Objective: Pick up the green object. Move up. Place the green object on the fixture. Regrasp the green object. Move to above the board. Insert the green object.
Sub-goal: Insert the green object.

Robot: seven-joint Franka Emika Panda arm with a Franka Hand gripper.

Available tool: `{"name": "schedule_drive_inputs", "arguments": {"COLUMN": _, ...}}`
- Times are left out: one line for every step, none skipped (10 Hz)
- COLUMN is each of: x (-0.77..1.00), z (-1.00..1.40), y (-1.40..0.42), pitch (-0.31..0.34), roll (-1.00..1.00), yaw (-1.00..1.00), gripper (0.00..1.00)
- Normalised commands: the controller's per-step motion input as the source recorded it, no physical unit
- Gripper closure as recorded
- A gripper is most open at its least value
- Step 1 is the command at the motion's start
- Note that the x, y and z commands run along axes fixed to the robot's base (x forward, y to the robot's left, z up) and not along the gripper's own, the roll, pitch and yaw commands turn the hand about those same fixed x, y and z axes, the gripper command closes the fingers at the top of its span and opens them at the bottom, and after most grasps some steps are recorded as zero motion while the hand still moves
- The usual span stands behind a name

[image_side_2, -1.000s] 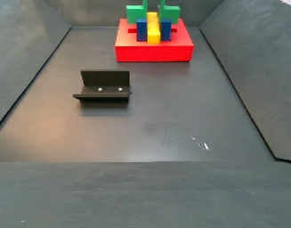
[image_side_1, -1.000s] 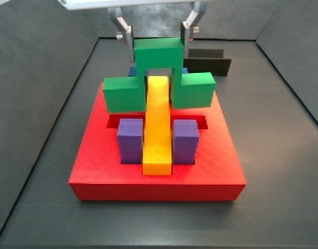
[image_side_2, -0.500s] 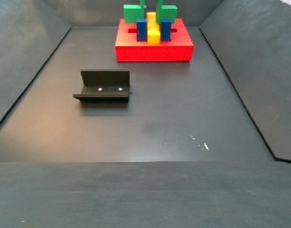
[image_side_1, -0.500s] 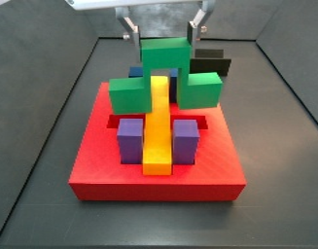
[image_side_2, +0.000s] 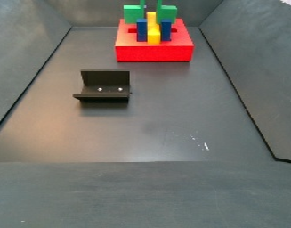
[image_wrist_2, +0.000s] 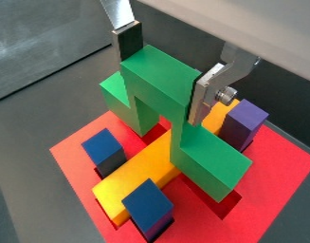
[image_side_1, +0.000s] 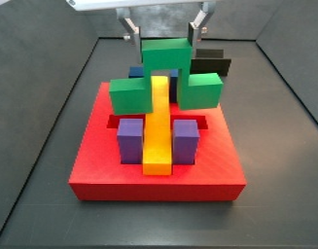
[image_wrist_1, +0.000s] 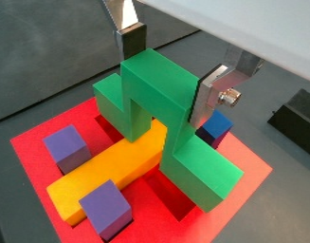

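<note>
One step remains — insertion; our gripper (image_wrist_1: 172,66) clamps the green object (image_wrist_1: 164,119) by its raised middle above the board (image_side_1: 155,175); next we line it up, then lower it straight, straddling the yellow bar (image_side_1: 158,126).

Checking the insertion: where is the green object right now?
The gripper holds the green object by its raised middle, over the red board. In both wrist views it straddles the yellow bar, its two legs down either side.
</note>
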Motion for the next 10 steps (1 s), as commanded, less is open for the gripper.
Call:
{"name": "schedule_drive_inputs", "arguments": {"x": -0.04, "z": 0.02, "y": 0.0, "pitch": 0.0, "roll": 0.0, "yaw": -0.02, "gripper": 1.0}}
{"name": "schedule_drive_inputs", "arguments": {"x": -0.04, "z": 0.0, "y": -0.01, "pitch": 0.0, "roll": 0.01, "yaw": 0.0, "gripper": 1.0}}
{"name": "schedule_drive_inputs", "arguments": {"x": -0.17, "z": 0.0, "y": -0.05, "pitch": -0.007, "roll": 0.05, "yaw": 0.0, "gripper": 1.0}}
{"name": "schedule_drive_inputs", "arguments": {"x": -0.27, "z": 0.0, "y": 0.0, "pitch": 0.0, "roll": 0.07, "yaw": 0.0, "gripper": 1.0}}
{"name": "schedule_drive_inputs", "arguments": {"x": -0.25, "z": 0.0, "y": -0.04, "pitch": 0.0, "roll": 0.05, "yaw": 0.0, "gripper": 1.0}}
{"name": "schedule_drive_inputs", "arguments": {"x": -0.1, "z": 0.01, "y": -0.09, "pitch": 0.0, "roll": 0.02, "yaw": 0.0, "gripper": 1.0}}
{"name": "schedule_drive_inputs", "arguments": {"x": 0.05, "z": -0.04, "y": -0.02, "pitch": 0.0, "roll": 0.05, "yaw": 0.03, "gripper": 1.0}}
{"name": "schedule_drive_inputs", "arguments": {"x": 0.27, "z": -0.07, "y": -0.02, "pitch": 0.0, "roll": 0.01, "yaw": 0.07, "gripper": 1.0}}
{"name": "schedule_drive_inputs", "arguments": {"x": 0.33, "z": -0.05, "y": -0.03, "pitch": 0.0, "roll": 0.0, "yaw": 0.03, "gripper": 1.0}}
{"name": "schedule_drive_inputs", "arguments": {"x": 0.35, "z": -0.03, "y": -0.02, "pitch": 0.0, "roll": 0.0, "yaw": 0.03, "gripper": 1.0}}
